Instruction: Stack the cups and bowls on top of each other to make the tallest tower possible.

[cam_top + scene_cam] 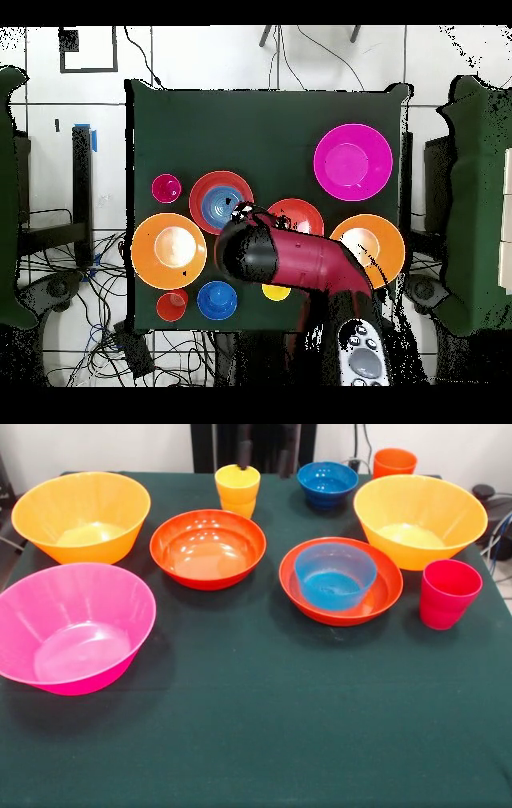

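Note:
All bowls and cups stand upright on the green table (256,728). Two large orange-yellow bowls (80,516) (420,520) stand left and right. The pink bowl (72,624) is near left. One red-orange bowl (208,548) is empty. The other red-orange bowl (376,596) holds a small blue bowl (334,574). The second blue bowl (327,484), the orange cup (394,462) and the yellow cup (237,490) stand at the far edge. The red-pink cup (448,592) is at the right. No tower shows. My gripper (264,460) hangs open high above the table, empty.
In the overhead view my arm (290,260) covers part of the red-orange bowl (300,212) and lies beside the yellow cup (276,292). Cables and a black object (488,500) lie off the table's far right corner.

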